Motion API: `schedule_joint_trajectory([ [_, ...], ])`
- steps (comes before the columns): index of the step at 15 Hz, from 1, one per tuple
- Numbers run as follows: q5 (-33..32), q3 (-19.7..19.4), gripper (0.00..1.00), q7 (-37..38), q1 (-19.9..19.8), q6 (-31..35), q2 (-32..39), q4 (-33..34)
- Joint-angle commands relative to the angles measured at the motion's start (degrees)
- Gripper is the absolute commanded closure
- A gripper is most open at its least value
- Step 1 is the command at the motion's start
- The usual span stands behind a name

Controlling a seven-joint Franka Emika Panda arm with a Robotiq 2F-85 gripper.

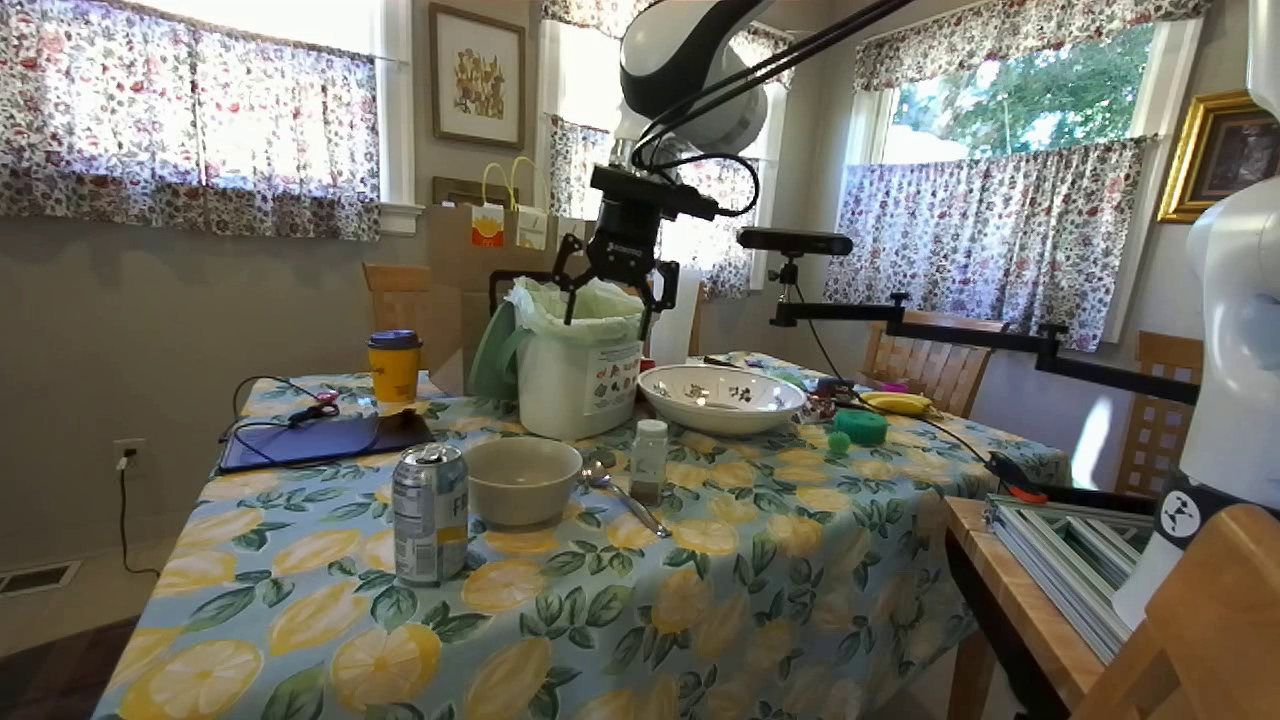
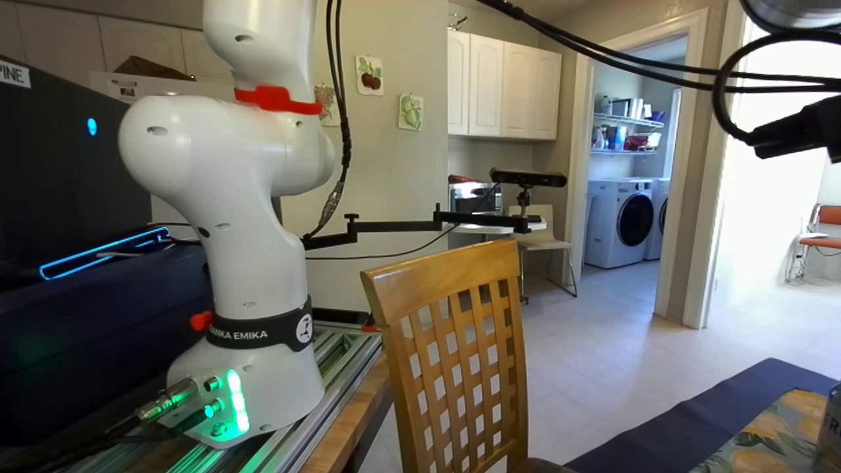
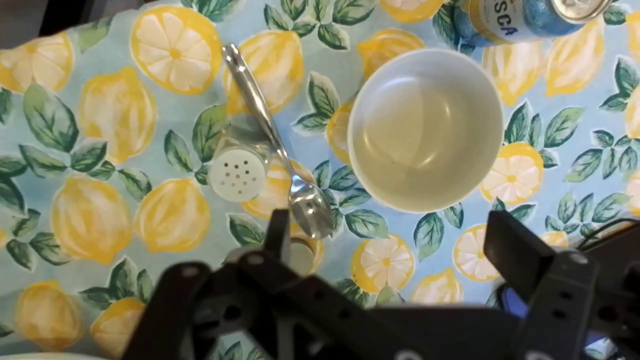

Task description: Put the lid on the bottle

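Note:
The bottle is a small clear shaker (image 1: 649, 462) with a white top, upright on the table; in the wrist view its perforated white top (image 3: 237, 174) faces up. A pale round piece (image 3: 301, 256), likely the lid, lies on the cloth by the spoon's bowl, partly hidden by my left-hand finger in the wrist view. I cannot make it out in the exterior views. My gripper (image 1: 607, 322) is open and empty, high above the table; it also shows in the wrist view (image 3: 389, 225). The gripper is out of frame in an exterior view that shows the robot base.
A metal spoon (image 3: 270, 125) lies between the shaker and a white bowl (image 3: 425, 130). A can (image 1: 430, 515) stands by the bowl. A lined white bin (image 1: 575, 385), a wide patterned bowl (image 1: 720, 400), a yellow cup (image 1: 395, 368) and a dark laptop (image 1: 320, 440) stand farther back.

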Motion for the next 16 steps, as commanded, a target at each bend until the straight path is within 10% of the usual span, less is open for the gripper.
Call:
schedule_joint_trajectory([
  [1, -0.56, -1.78, 0.0, 2.5, -0.15, 5.57, 5.53, 3.56],
  [16, -2.51, -8.04, 0.0, 8.09, -0.88, 12.05, 25.41, 14.28],
])
